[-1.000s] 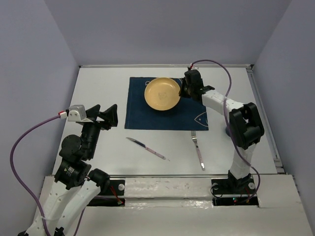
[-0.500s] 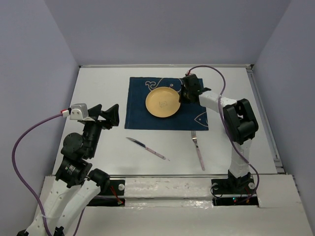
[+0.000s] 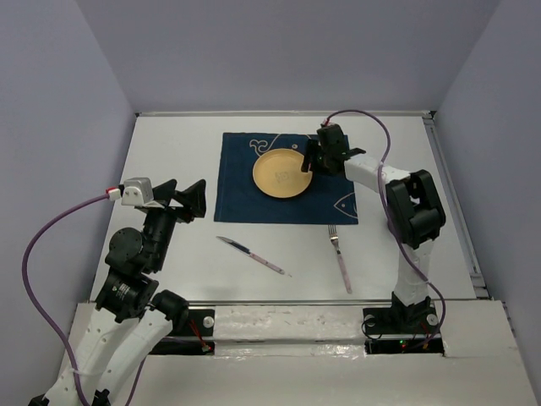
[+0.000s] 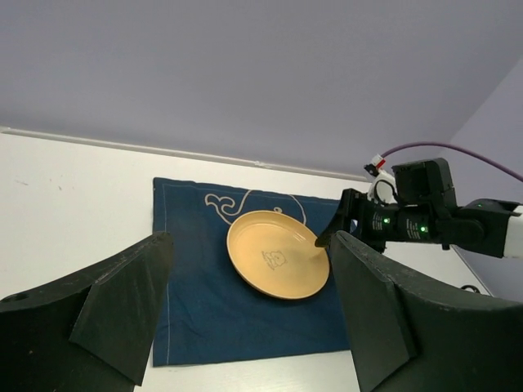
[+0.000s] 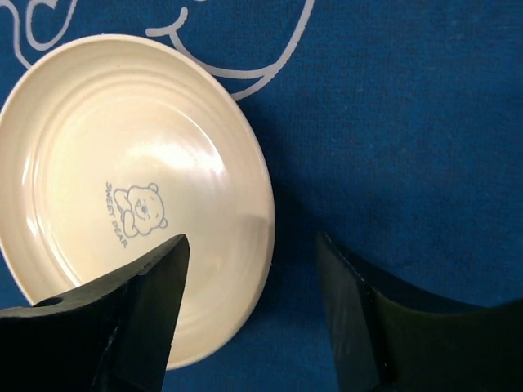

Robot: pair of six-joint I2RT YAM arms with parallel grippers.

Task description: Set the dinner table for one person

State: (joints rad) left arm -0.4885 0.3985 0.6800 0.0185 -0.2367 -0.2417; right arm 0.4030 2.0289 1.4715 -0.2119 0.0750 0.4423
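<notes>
Yellow plate (image 3: pixel 281 172) lies on the navy placemat (image 3: pixel 241 199), which is on the white dinner table (image 3: pixel 169 152). The right gripper (image 3: pixel 309 163) is spread wide over its rim, the left gripper (image 3: pixel 190 200) spread and empty. The fork (image 3: pixel 340 258) and knife (image 3: pixel 252 255) are not yet placed beside it.

Plain lavender-grey walls (image 3: pixel 287 51) are rising behind the white surface (image 3: pixel 169 152) and closing in on both of its sides. A thin pale rail (image 3: pixel 279 112) is running along its far edge. Soft, even light is falling across it.

Left tool (image 4: pixel 250 243) spread — right tool (image 5: pixel 252 245) too.
</notes>
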